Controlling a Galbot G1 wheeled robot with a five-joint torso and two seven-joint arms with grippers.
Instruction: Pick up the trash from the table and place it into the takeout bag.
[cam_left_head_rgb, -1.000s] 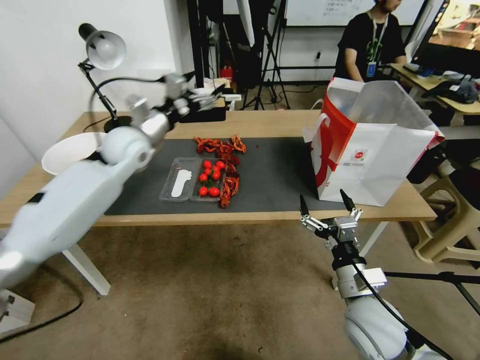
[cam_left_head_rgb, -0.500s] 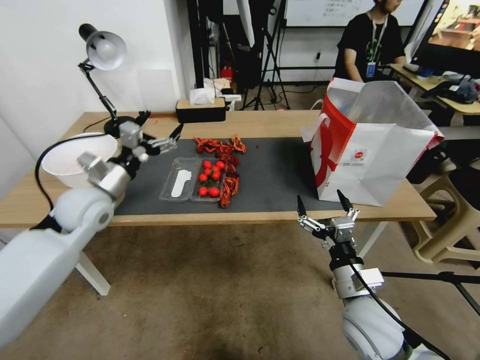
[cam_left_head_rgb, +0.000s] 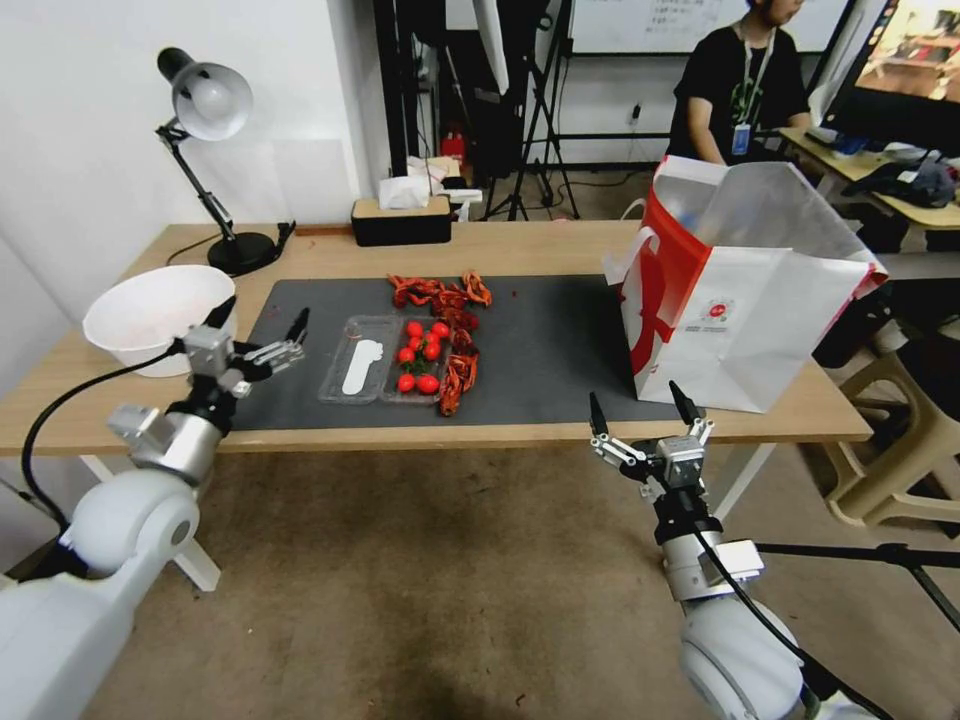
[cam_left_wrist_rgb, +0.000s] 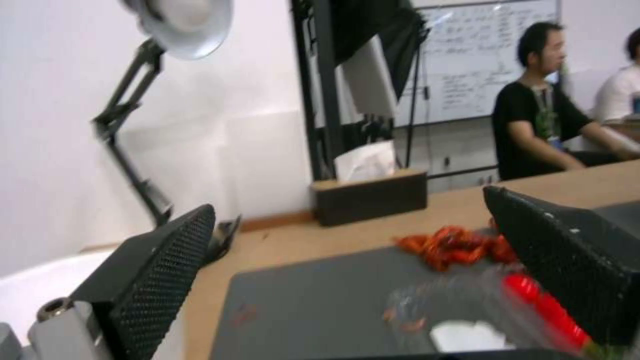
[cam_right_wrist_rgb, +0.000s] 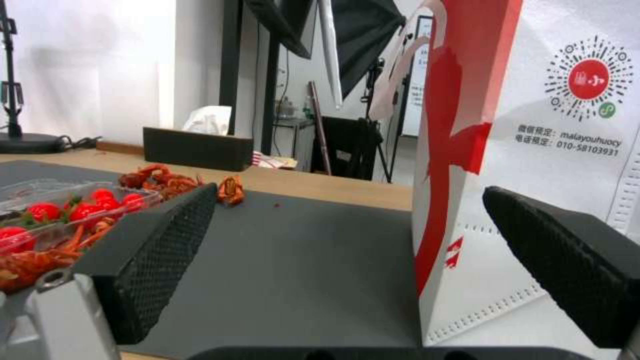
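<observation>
On the table (cam_left_head_rgb: 540, 245) lies a dark grey mat (cam_left_head_rgb: 545, 340). Trash sits mid-mat: a clear plastic tray (cam_left_head_rgb: 358, 370) holding cherry tomatoes (cam_left_head_rgb: 420, 355), with red crayfish shells (cam_left_head_rgb: 440, 293) beside and behind it. The takeout bag (cam_left_head_rgb: 745, 310) stands open at the mat's right end, white front, red side. My left gripper (cam_left_head_rgb: 260, 320) hovers open and empty at the mat's left front corner, left of the tray. My right gripper (cam_left_head_rgb: 638, 408) is open and empty just off the table's front edge, in front of the bag (cam_right_wrist_rgb: 567, 150).
A white bowl (cam_left_head_rgb: 150, 310) sits on the table's left end, close to my left gripper. A desk lamp (cam_left_head_rgb: 205, 100) and a tissue box (cam_left_head_rgb: 400, 220) stand along the back edge. A beige stool (cam_left_head_rgb: 900, 440) is right of the table.
My left arm has swung down from high over the table's back to low at the left front, beside the bowl. My right gripper has barely shifted.
</observation>
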